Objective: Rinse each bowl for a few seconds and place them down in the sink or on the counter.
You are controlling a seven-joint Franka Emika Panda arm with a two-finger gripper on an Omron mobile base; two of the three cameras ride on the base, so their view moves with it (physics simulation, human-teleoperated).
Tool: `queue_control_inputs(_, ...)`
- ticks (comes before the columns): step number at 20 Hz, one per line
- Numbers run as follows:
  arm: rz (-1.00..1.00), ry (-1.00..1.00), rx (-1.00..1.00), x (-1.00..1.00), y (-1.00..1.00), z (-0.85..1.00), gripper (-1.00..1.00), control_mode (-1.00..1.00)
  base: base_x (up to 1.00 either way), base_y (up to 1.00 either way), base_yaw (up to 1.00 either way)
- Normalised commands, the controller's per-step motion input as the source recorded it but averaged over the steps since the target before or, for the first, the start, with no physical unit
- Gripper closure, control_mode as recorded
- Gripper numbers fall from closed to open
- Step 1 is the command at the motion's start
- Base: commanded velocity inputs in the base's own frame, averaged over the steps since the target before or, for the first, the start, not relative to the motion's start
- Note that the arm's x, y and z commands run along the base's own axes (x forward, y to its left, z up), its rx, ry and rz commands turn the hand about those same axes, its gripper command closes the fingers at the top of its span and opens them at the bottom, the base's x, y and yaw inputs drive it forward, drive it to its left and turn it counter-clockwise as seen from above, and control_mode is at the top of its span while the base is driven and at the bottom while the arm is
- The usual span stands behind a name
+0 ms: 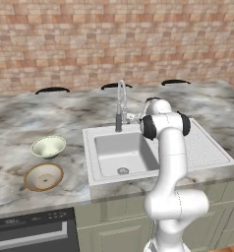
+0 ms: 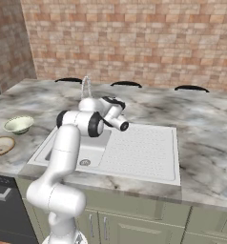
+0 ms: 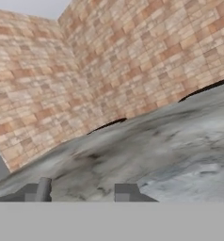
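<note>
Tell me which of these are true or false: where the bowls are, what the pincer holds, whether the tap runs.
1. Both bowls sit in the sink basin. False: the green-cream bowl and the tan-rimmed bowl rest on the counter, left of the sink.
2. The pincer holds a bowl. False: nothing lies between its tips.
3. The bowls stand apart, not stacked. True.
4. Water streams from the faucet. False: none is visible.
5. The basin is empty. True.
</note>
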Motion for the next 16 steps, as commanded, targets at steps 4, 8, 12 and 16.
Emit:
queue_control_inputs(4, -0.08, 0.06, 0.00, 0.06, -0.36, -0.44, 1.00, -1.00, 0.00, 0.00, 0.00)
queue_control_inputs(8, -0.08, 0.07, 0.00, 0.05, -0.40, -0.46, 1.00, -1.00, 0.00, 0.00, 0.00)
queue_control_inputs(12, -0.09, 0.08, 0.00, 0.01, -0.49, -0.49, 1.00, -1.00, 0.00, 0.00, 0.00)
queue_control_inputs(16, -0.08, 0.08, 0.00, 0.00, -0.61, -0.51, 1.00, -1.00, 0.00, 0.00, 0.00)
